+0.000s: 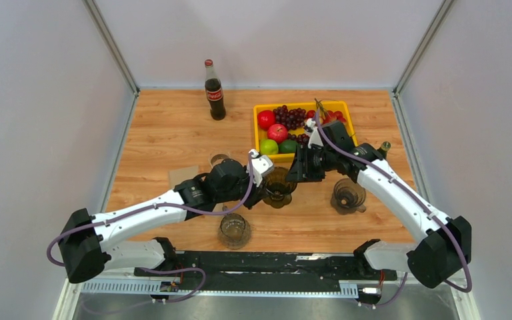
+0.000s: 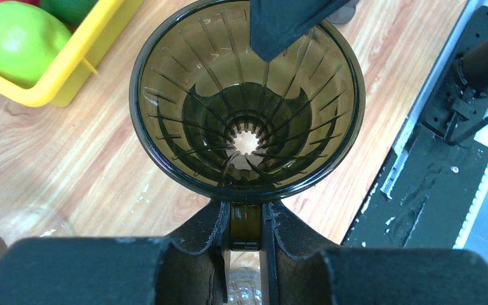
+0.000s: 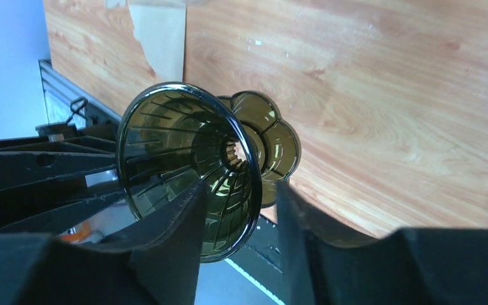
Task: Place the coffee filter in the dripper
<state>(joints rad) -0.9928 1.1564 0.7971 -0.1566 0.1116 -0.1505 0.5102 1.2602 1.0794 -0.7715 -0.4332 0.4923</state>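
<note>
Left gripper [image 2: 246, 216] clamped on the handle of the dripper [image 2: 248, 101], cone mouth facing its camera. Right gripper [image 3: 241, 190] straddles the rim, fingers apart, one inside the cone, one outside. Coffee filter [image 1: 181, 175], probably that tan paper, lies flat on the table [image 1: 173, 120], apart from the dripper.

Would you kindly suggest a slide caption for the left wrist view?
Left gripper grips the handle of the empty, ribbed dripper beside the yellow tray.

Left arm [image 1: 147, 213], right arm [image 1: 400, 193] reach inward, wrists nearly meeting. Left end effector [image 2: 244, 232] clamped on dripper [image 2: 184, 127] handle. Right end effector [image 3: 240, 190] parted, astride dripper rim.
</note>
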